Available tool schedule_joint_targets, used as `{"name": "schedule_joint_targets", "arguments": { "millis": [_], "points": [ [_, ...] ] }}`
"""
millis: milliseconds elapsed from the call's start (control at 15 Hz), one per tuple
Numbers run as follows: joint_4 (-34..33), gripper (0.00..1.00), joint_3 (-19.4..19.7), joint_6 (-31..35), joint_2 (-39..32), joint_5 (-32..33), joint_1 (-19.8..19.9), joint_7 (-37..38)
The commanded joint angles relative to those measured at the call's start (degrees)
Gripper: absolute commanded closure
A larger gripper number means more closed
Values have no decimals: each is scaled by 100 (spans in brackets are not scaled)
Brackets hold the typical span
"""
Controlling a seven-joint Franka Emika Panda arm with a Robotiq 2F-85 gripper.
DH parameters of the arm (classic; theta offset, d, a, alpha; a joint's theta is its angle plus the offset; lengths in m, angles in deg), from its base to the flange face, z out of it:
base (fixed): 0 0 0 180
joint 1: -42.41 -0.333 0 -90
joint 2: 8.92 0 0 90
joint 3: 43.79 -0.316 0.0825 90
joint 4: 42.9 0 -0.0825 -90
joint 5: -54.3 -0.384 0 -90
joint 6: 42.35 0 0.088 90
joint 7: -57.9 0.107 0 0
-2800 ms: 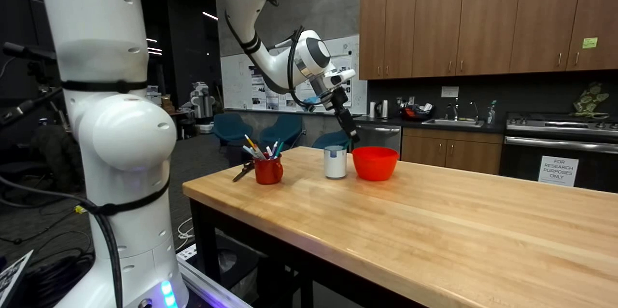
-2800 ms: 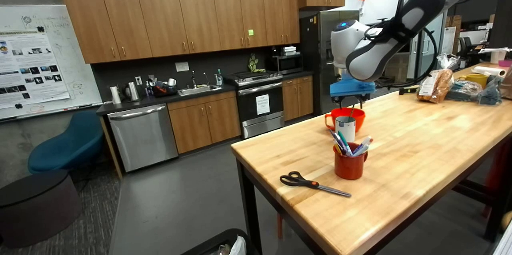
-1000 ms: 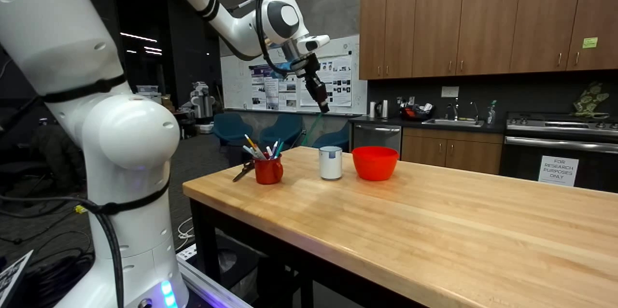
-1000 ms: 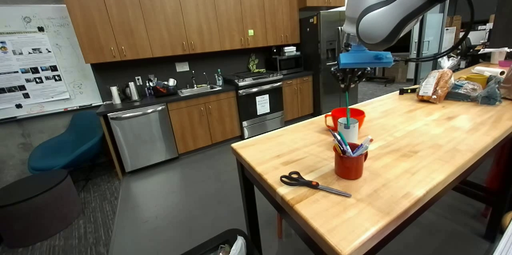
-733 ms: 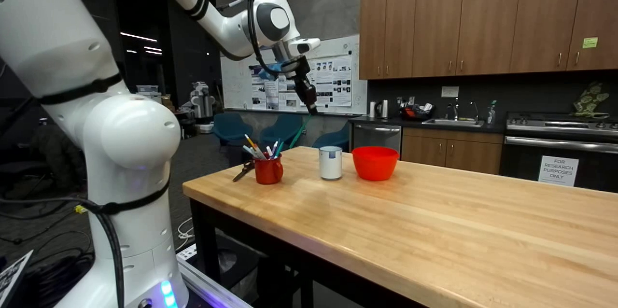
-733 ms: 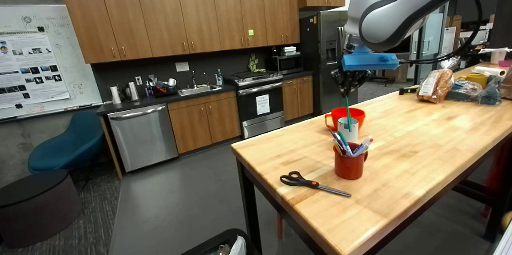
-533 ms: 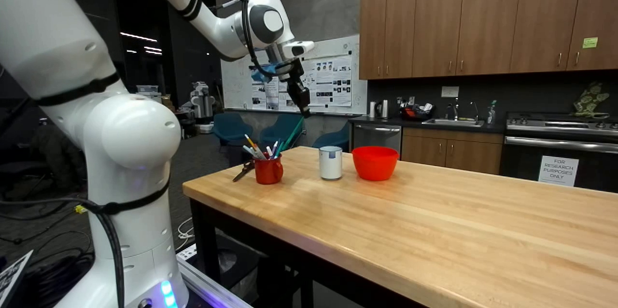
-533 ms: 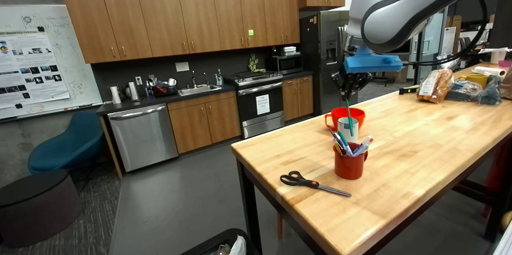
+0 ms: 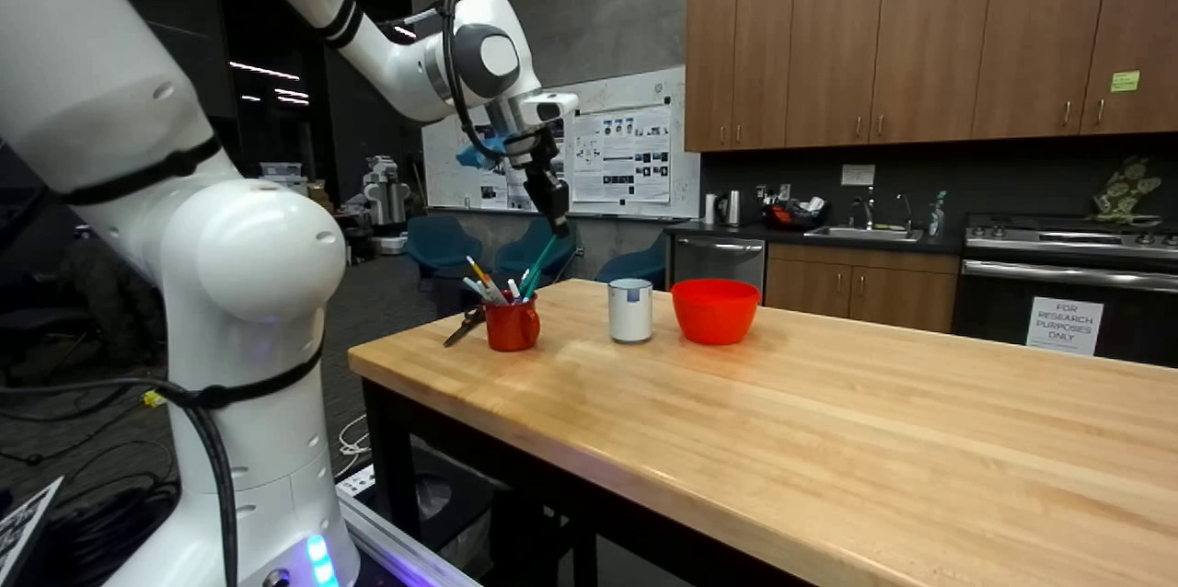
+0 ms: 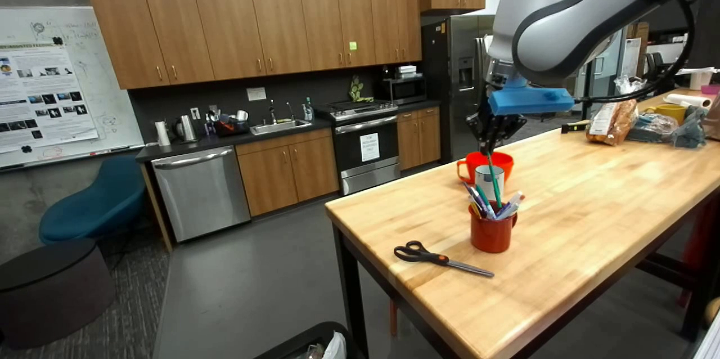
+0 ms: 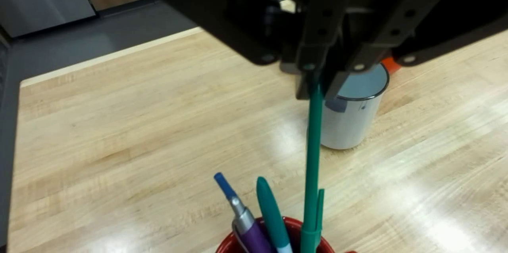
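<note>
- Far left in an exterior view stands the white robot arm, its base beside the tabletop.
- Next come black-handled scissors, lying flat on the tabletop, near its edge.
- Near them is the red mug, upright; in the wrist view a purple pen and a teal pen stick up out of it.
- Over the red mug is the green pen, slanting, its clipped lower end at the mug's mouth. I cannot tell whether that end is below the rim.
- At the green pen's upper end is the gripper, its jaws narrow and clamped around the pen, above the tabletop and apart from the mug.
- Further right is the white mug, upright, with a dark rim and a blue-grey patch on its wall.
- Just beside it is the wide orange-red cup, also upright.
- Behind, to the right, are the sink, then the stove with a paper sign.
</note>
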Motion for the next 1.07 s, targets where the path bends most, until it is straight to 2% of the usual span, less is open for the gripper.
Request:
{"name": "schedule_joint_targets", "arguments": {
  "millis": [0, 400, 733, 800, 867, 1000],
  "points": [
    [356, 98, -30, 463, 206, -270, -110, -329],
    [719, 98, -113, 734, 178, -514, -168, -645],
    [979, 98, -208, 842, 172, -408, -73, -722],
    [969, 85, -209, 837, 151, -408, -75, -762],
    [865, 65, -212, 807, 87, -403, -65, -809],
    [860, 55, -187, 784, 150, -407, -75, -922]
  ]
}}
